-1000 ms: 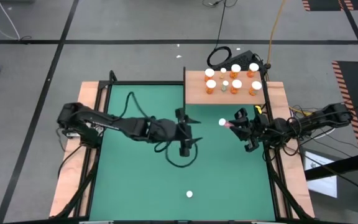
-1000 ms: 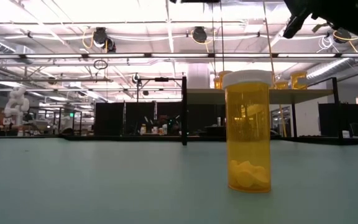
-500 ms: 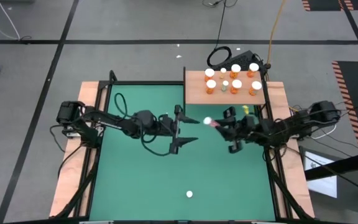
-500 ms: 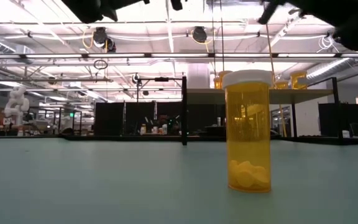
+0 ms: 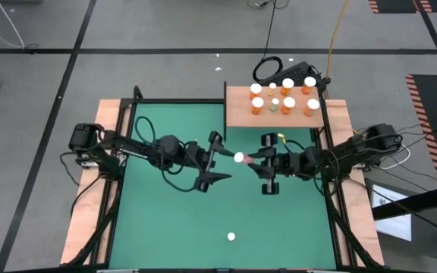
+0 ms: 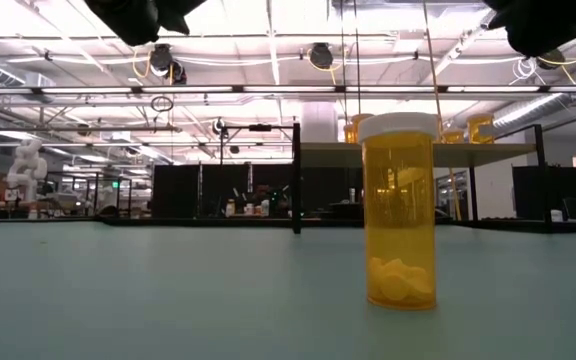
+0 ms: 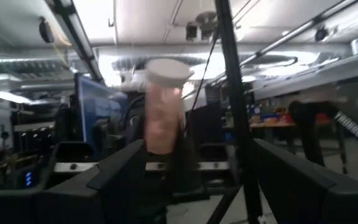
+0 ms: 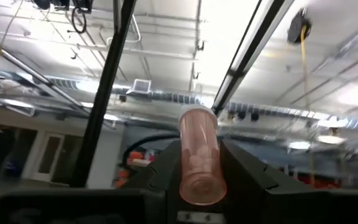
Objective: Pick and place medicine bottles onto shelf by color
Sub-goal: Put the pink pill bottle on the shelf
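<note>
A pink translucent medicine bottle (image 5: 244,157) with a white cap (image 7: 168,71) is held above the green mat by my right gripper (image 5: 255,158), which is shut on it. My left gripper (image 5: 222,159) is open and faces it from the table's left; its fingers (image 7: 120,180) stand just short of the bottle, apart from it. One orange bottle (image 6: 398,210) stands upright on its base on the mat near the near edge (image 5: 231,236). The wooden shelf (image 5: 237,114) at the far right carries several orange bottles (image 5: 288,104). My right gripper holds the pink bottle by its lower body (image 8: 199,165), pinched between the two fingers (image 8: 244,171). The fingers come from the table's right, slanting upward, and lie along the bottle. The cap end sticks out past the fingertips toward my left gripper. The bottle is lifted clear of the mat.
Wooden strips (image 5: 355,220) frame the green mat (image 5: 165,220). A black post (image 6: 296,175) stands at the shelf's edge. Cables and a black box (image 5: 294,70) lie beyond the shelf. Both arms meet over the mat's middle.
My right gripper has carried the pink bottle toward the table's left, from near the right edge to the mat's middle, still shut on it. My left gripper has drawn back a little toward the left and turned to face the bottle, staying open.
</note>
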Action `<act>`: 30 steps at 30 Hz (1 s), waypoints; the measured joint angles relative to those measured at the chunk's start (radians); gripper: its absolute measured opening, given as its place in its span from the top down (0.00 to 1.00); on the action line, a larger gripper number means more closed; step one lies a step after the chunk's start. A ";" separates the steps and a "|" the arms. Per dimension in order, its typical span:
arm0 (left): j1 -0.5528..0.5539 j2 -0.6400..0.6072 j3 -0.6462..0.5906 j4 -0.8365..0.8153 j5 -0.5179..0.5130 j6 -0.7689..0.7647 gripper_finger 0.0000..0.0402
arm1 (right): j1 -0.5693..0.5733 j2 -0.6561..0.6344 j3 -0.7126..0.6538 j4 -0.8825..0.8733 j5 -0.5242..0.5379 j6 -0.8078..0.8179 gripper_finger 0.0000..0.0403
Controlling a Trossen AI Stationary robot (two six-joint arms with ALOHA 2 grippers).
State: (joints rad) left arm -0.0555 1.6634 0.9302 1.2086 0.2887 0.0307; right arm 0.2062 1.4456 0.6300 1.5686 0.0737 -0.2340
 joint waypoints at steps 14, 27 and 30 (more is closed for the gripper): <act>-0.012 0.001 0.000 0.015 -0.081 -0.007 0.30 | -0.016 0.057 -0.001 0.001 0.007 -0.125 0.78; -0.010 0.001 0.000 0.015 -0.131 0.062 0.63 | -0.023 0.057 -0.001 0.001 0.007 -0.153 0.78; -0.010 0.001 0.000 0.015 -0.133 0.075 0.65 | -0.030 0.057 -0.001 0.001 0.007 -0.147 0.78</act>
State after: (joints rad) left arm -0.0658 1.6646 0.9302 1.2232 0.1558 0.1061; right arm 0.1762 1.5022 0.6292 1.5696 0.0805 -0.3813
